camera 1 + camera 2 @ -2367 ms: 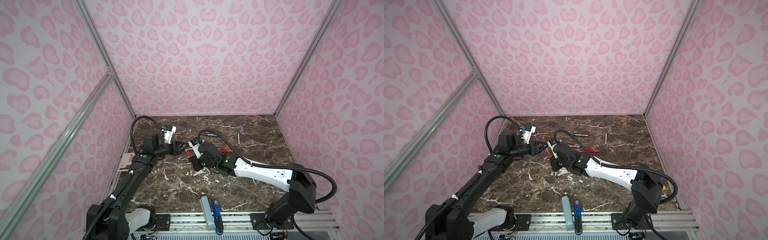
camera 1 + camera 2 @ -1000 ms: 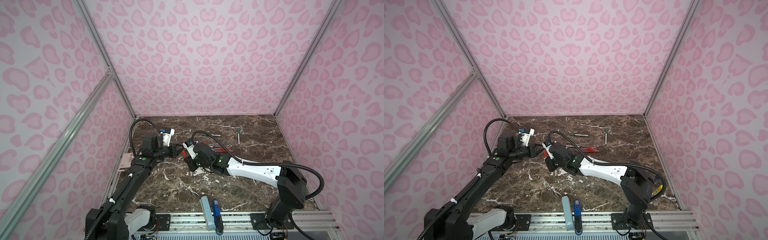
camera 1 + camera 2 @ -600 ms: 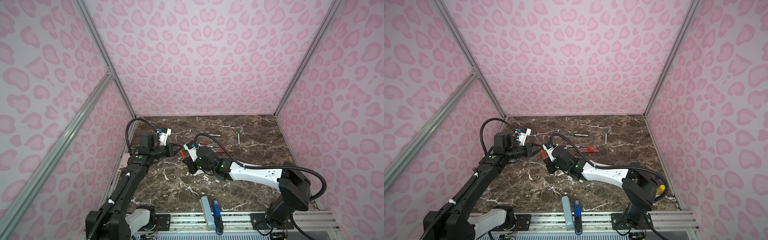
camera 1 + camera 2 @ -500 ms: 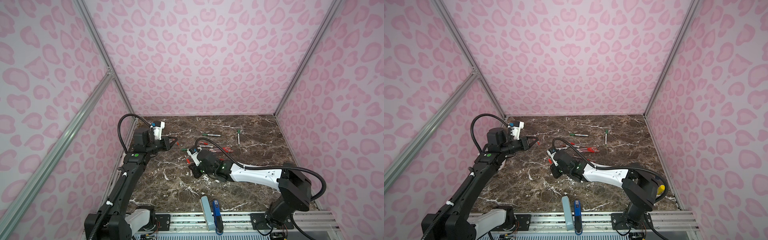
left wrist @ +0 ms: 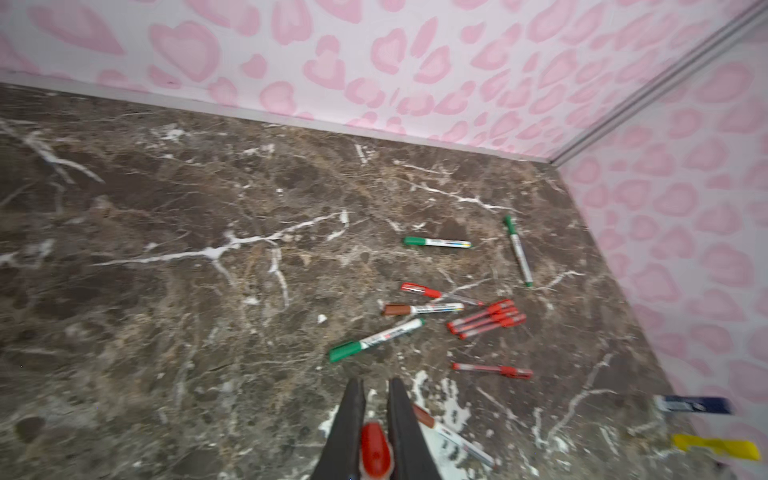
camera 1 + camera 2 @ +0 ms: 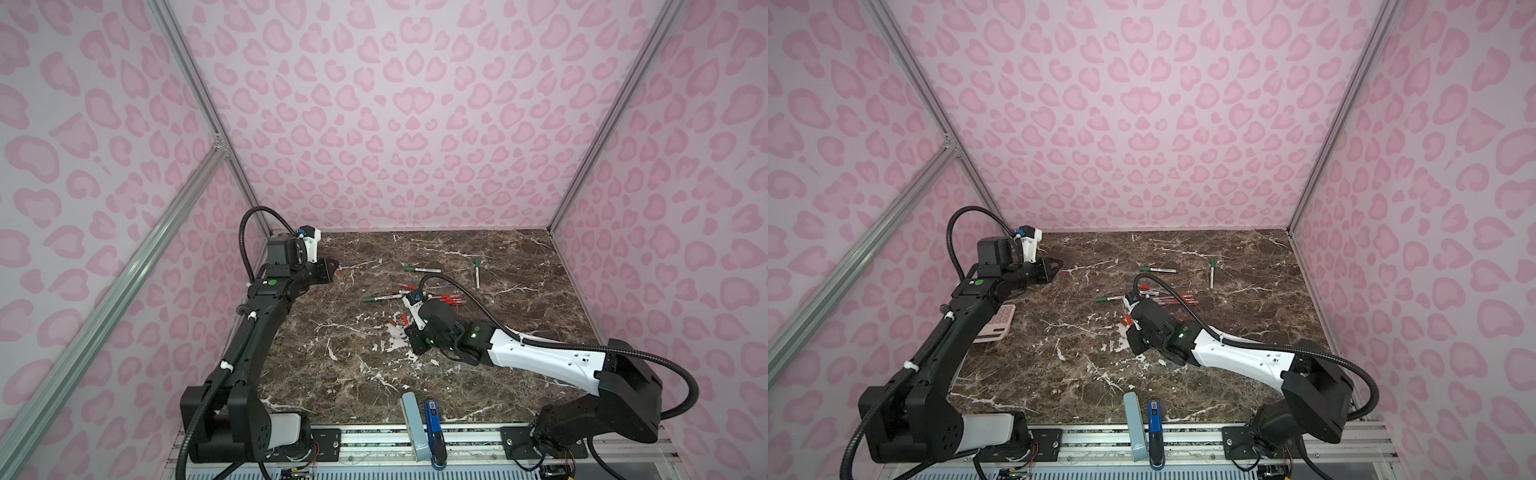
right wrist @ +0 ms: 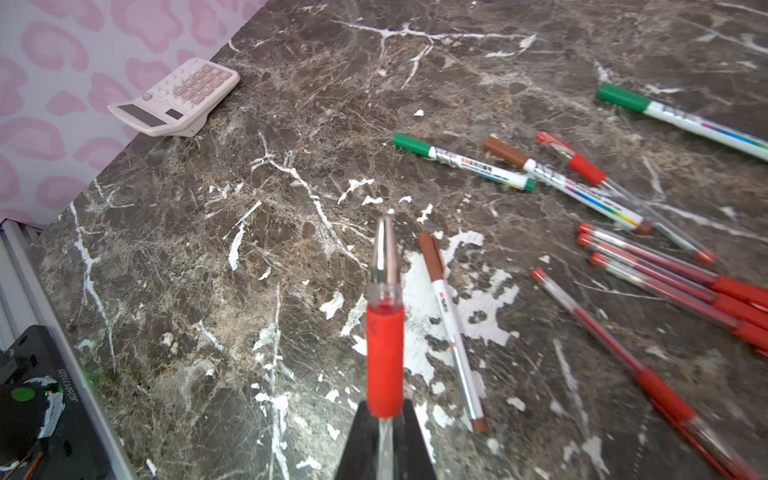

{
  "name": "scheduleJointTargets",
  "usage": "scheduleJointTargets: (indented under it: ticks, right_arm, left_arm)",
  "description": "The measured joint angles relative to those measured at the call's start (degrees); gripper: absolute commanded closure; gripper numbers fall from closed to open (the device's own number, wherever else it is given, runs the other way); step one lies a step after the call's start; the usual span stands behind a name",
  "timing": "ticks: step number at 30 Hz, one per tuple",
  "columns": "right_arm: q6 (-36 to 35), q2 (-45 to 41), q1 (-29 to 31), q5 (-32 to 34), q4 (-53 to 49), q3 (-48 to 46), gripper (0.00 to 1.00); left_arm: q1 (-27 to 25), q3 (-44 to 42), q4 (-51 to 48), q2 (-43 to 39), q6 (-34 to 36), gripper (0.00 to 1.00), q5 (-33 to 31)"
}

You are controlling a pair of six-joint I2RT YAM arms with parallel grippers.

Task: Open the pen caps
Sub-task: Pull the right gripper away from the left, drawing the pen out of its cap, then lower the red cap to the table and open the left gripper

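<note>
My left gripper [image 5: 376,390] is shut on a small red pen cap [image 5: 375,451], held off the marble near the far-left corner [image 6: 332,266]. At mid-table my right gripper [image 7: 385,411] is shut on a clear red pen [image 7: 385,357]. That pen's silver tip [image 7: 384,249] is bare. A brown-capped marker [image 7: 451,328] lies beside it. Green-capped markers [image 5: 376,340] [image 5: 436,242] [image 5: 517,249], another brown-capped marker [image 5: 422,308] and capped red pens [image 5: 488,318] lie scattered beyond.
A pink calculator [image 6: 998,324] lies by the left wall under the left arm. A pale blue bar [image 6: 413,424] and a blue stapler-like object [image 6: 433,428] sit at the front edge. Pink patterned walls close three sides.
The two grippers met at mid-table over one red pen. The left one has drawn back to the far left with the cap, and the right keeps the uncapped pen.
</note>
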Motion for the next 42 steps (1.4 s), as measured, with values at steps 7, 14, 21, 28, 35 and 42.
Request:
scheduleJointTargets:
  ticks: [7,14,21,28,35,42]
  right_arm:
    - [2.4,-7.5,-5.6,1.4,-7.2,-2.9,1.00]
    - [4.0,-12.8,-9.7,2.3,-12.5,-4.9,1.00]
    - [4.8,-15.0,-11.5,1.6,-14.6,-6.7,1.00]
    - [5.8,-18.4,-12.3,1.2,-15.2,-10.3,1.00]
    - [6.9,-21.5,-13.3,1.3,-14.5,-12.6,1.00]
    - [7.3,-23.1,-13.4,1.2,-15.5,-13.8,1.00]
  left_arm:
    - [1.6,5.0,-6.0,12.9,6.4,0.97,-12.3]
    - [2.0,14.8,-12.7,27.5,10.0,0.97,-18.8]
    - [2.0,23.3,-17.9,38.4,12.0,0.97,-23.5]
    - [2.0,25.3,-21.0,42.0,12.6,0.93,-25.7]
    - [2.1,26.2,-21.7,44.0,13.5,0.83,-27.5]
    - [2.4,26.8,-22.0,44.7,13.5,0.70,-28.4]
